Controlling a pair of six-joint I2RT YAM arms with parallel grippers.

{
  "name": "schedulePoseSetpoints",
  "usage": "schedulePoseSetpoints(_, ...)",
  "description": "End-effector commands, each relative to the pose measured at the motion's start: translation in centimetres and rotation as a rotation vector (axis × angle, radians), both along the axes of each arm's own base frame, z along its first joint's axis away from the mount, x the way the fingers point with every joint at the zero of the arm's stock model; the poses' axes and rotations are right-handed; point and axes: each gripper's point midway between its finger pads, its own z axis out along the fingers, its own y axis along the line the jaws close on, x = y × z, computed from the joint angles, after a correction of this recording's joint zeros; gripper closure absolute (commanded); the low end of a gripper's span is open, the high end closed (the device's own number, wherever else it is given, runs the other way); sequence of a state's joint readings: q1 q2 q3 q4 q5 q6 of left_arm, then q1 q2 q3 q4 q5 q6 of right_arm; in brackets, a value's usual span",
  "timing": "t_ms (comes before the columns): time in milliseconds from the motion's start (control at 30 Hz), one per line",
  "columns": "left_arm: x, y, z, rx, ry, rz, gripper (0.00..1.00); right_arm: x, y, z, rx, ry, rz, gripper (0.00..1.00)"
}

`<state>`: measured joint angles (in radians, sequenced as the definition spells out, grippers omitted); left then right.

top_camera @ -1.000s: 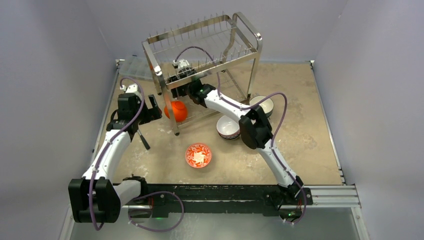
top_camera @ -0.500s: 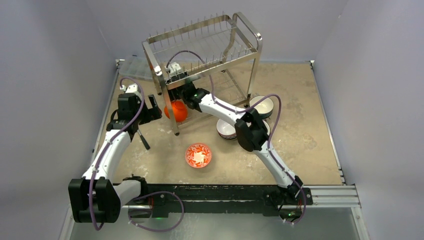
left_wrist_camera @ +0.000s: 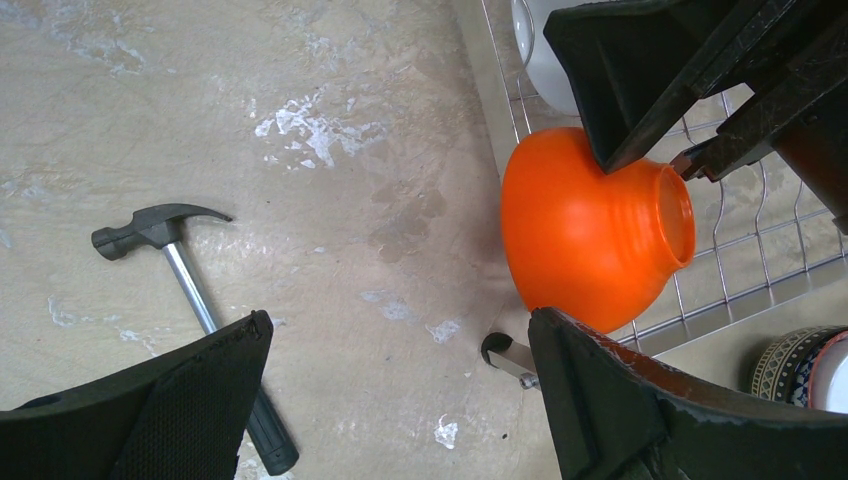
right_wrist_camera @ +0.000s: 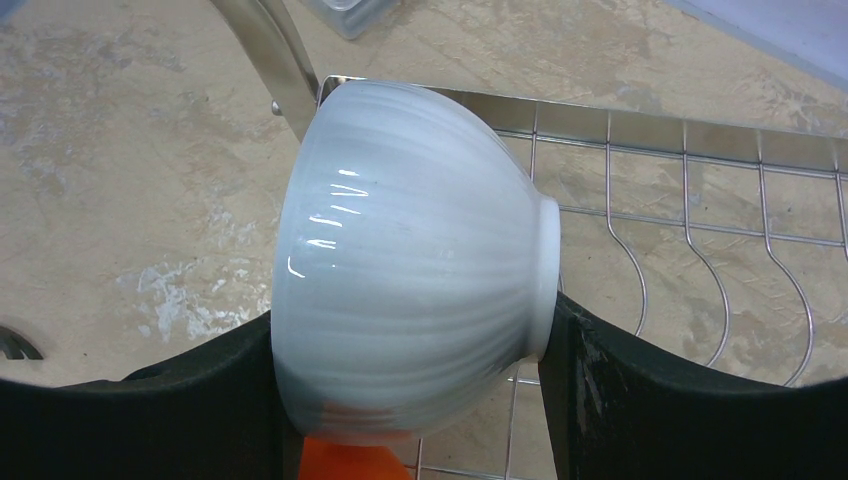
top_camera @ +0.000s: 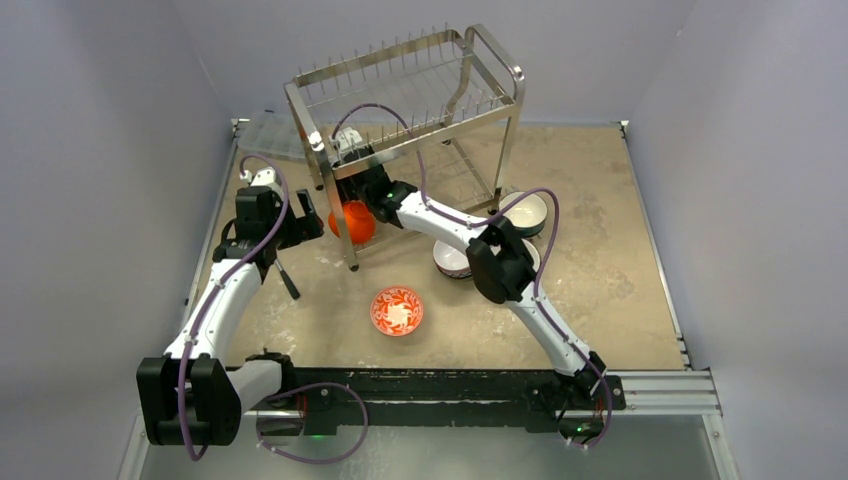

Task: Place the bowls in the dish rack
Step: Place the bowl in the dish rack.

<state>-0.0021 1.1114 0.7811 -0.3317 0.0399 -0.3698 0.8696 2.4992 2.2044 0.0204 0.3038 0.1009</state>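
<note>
The right end effector (right_wrist_camera: 415, 330) grasps a white bowl (right_wrist_camera: 400, 250), held on its side between both fingers over the wire lower tier of the rack (top_camera: 455, 122), at its left end under the upper tier. The left end effector (left_wrist_camera: 400, 320) is released, with its fingers spread wide, and hovers just left of the rack near an orange bowl (left_wrist_camera: 585, 230) that lies on its side at the lower tier's near-left corner. Farther out on the table (top_camera: 600, 260), a hammer (left_wrist_camera: 190, 290) lies left of the rack and a floral bowl (top_camera: 397, 310) sits nearer. A patterned bowl (top_camera: 446, 260), partly hidden by the right arm, and a dark-sided bowl (top_camera: 530, 212) stand by the rack's right end.
</note>
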Motion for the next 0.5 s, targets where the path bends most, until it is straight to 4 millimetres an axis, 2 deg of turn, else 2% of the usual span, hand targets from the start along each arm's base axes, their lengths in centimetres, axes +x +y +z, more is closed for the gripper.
schedulePoseSetpoints(0, 0.2, 0.2, 0.4, 0.018, -0.016, -0.006, 0.01, -2.2, 0.5, -1.1, -0.033, 0.057, 0.038, 0.55)
schedulePoseSetpoints(133, 0.2, 0.2, 0.4, 0.019, -0.017, -0.006, 0.01, -2.5, 0.8, 0.3, -0.011, 0.044, 0.046, 0.41)
schedulePoseSetpoints(267, 0.2, 0.2, 0.4, 0.019, -0.017, -0.006, 0.01, -2.7, 0.9, 0.7, -0.004, 0.044, 0.052, 0.28)
schedulePoseSetpoints(467, 0.2, 0.2, 0.3, 0.019, -0.012, -0.006, 0.01, -3.3, 1.3, 1.6, 0.027, 0.049, 0.081, 0.26)
